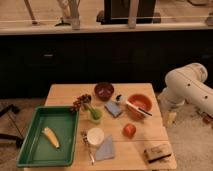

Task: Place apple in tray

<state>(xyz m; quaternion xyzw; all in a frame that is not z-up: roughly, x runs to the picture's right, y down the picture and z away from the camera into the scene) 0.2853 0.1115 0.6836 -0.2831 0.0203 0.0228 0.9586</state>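
The apple, round and orange-red, sits on the wooden table right of centre. The green tray lies at the table's front left and holds an ear of corn. My white arm reaches in from the right. My gripper hangs just off the table's right edge, apart from the apple and to its right.
Near the apple are an orange bowl with a utensil, a dark red bowl, grapes, a green cup, a blue cloth, a white cup, a fork, a grey napkin and a brown box.
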